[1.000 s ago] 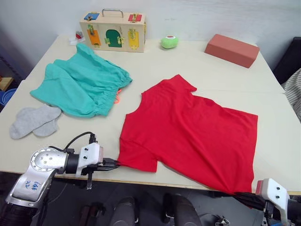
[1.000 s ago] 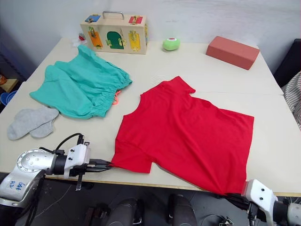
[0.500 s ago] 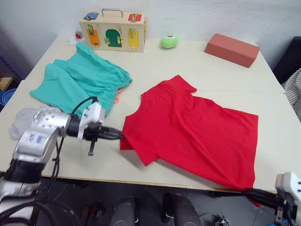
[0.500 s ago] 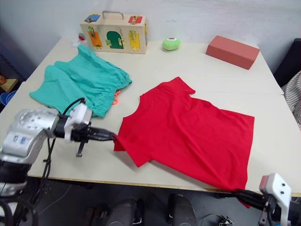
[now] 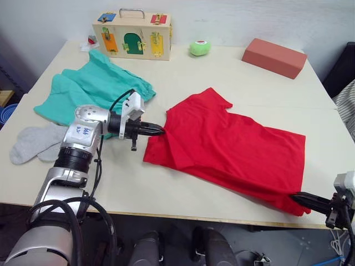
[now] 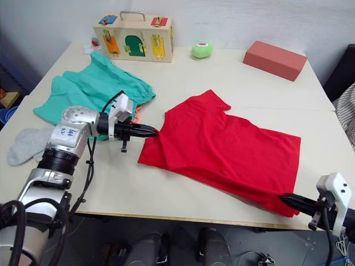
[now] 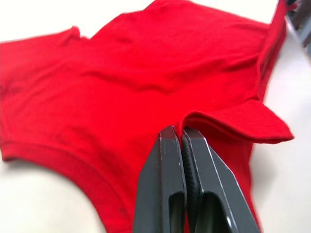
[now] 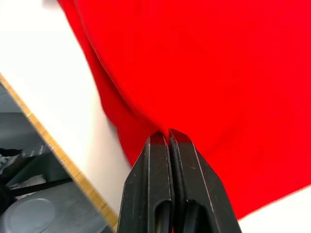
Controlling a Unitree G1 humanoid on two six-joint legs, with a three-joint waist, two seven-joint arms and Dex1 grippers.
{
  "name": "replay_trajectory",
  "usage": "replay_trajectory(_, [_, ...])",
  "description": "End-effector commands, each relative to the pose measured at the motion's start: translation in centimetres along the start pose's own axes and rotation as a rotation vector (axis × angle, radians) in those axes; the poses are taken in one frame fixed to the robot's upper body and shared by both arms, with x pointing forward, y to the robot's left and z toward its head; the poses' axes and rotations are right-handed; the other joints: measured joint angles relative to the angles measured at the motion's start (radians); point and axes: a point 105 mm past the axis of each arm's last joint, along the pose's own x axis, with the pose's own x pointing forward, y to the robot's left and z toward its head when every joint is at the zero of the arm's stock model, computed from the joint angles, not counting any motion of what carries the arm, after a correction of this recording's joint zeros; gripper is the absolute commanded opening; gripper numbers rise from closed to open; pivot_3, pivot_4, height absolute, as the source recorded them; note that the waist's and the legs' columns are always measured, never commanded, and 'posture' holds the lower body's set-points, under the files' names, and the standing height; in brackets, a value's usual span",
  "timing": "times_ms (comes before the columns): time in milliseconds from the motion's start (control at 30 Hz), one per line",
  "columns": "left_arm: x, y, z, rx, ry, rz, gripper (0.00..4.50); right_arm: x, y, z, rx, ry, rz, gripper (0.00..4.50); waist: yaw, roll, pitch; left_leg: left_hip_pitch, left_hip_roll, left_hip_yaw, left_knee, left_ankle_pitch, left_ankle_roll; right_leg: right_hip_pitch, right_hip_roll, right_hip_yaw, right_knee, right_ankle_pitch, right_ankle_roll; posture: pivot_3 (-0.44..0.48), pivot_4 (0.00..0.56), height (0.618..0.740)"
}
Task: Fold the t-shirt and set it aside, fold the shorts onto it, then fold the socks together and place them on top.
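- Two grippers, both w/ fingers pinched tight on the t-shirt [image 5: 233,147], which lies mid-table [image 5: 222,72] and is the landmark for the rest.
- Left gripper [image 5: 161,130]: at the shirt's left edge, just below the neck side; fingers [image 7: 170,170] clamped on a fold of red cloth, w/ that edge lifted and turned over onto the shirt body.
- Right gripper [image 6: 285,198]: at the shirt's near right corner, by the table's front edge; fingers [image 8: 160,165] pressed together w/ red cloth between them, corner drawn out to a point.
- Shirt itself: mostly flat, one sleeve [image 5: 213,100] pointing toward the far side, hem end running to the right; near-left part doubled over, so a ridge runs along the near side.
- Shorts [image 5: 91,91]: left of the shirt and a bit farther back, spread flat, not touching it; pink-orange drawstring [image 6: 136,113] peeks out at the waist side nearest the shirt, next to the left arm.
- Socks [image 5: 36,143]: far left of the shirt, nearer than the shorts, lying overlapped, well apart from the shirt.
- Behind the shirt, along the far edge: wooden latch box [image 5: 133,36] back-left, green ball [image 5: 199,49] straight back, red-brown block [image 5: 273,57] back-right. None touch the shirt.
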Motion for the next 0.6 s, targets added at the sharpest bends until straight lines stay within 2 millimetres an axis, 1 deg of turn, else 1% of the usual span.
replay_trajectory(33, [0.3, 1.3, 1.1, 0.039, -0.029, 0.057, 0.04, 0.5, -0.3, -0.2, 0.010, 0.002, -0.021, 0.00, 0.001, 0.000, 0.000, 0.000, 0.000, 0.000, 0.000, 0.000, 0.000, 0.000, 0.000, 0.000, 0.000, 0.000, 0.000, 0.000, 0.150, 0.740])
replay_trajectory(267, [1.6, 2.0, 1.5, 0.029, -0.083, 0.085, 0.04, 1.1, -0.4, -0.5, 0.022, -0.006, -0.046, 0.00, 0.003, 0.000, 0.000, 0.000, -0.001, -0.001, 0.000, 0.000, 0.001, 0.000, -0.001, 0.000, 0.000, 0.001, 0.001, 0.000, 0.150, 0.740])
replay_trajectory(333, [1.9, 2.0, 1.0, 0.024, -0.074, 0.093, 0.04, 1.3, -0.4, -0.6, 0.031, -0.019, -0.060, 0.00, 0.002, 0.000, 0.000, 0.000, -0.001, -0.001, 0.000, 0.000, 0.001, 0.000, -0.001, 0.000, 0.000, 0.001, 0.001, 0.000, 0.150, 0.740])
replay_trajectory(400, [2.1, 2.2, 0.1, 0.010, -0.044, 0.113, 0.04, 1.5, -0.2, -0.2, 0.054, -0.068, -0.075, 0.00, 0.000, -0.001, 0.000, 0.000, -0.001, 0.000, 0.000, 0.000, 0.001, 0.000, -0.001, 0.000, 0.000, 0.001, 0.001, 0.000, 0.150, 0.740])
replay_trajectory(500, [1.9, 2.9, -0.3, 0.014, -0.044, 0.176, 0.62, 1.3, 0.1, 0.3, 0.034, -0.103, -0.096, 0.62, -0.001, -0.001, 0.000, 0.000, -0.001, 0.000, 0.000, 0.000, 0.000, 0.000, -0.001, 0.000, 0.001, 0.001, 0.001, 0.000, 0.150, 0.740])
replay_trajectory(533, [1.8, 3.1, -0.2, 0.014, -0.054, 0.200, 0.95, 1.1, 0.1, 0.4, 0.031, -0.114, -0.106, 0.96, -0.001, -0.001, 0.000, 0.000, -0.001, 0.000, 0.000, 0.001, 0.000, 0.000, -0.001, 0.000, 0.001, 0.001, 0.001, 0.000, 0.150, 0.740])
replay_trajectory(600, [1.3, 3.7, 0.0, 0.022, -0.084, 0.251, 1.59, 0.7, -0.1, 0.9, -0.027, -0.139, -0.156, 1.68, 0.000, -0.001, 0.001, 0.000, -0.001, 0.000, 0.000, 0.001, 0.002, 0.000, -0.002, 0.000, 0.002, 0.001, 0.001, 0.000, 0.150, 0.740])
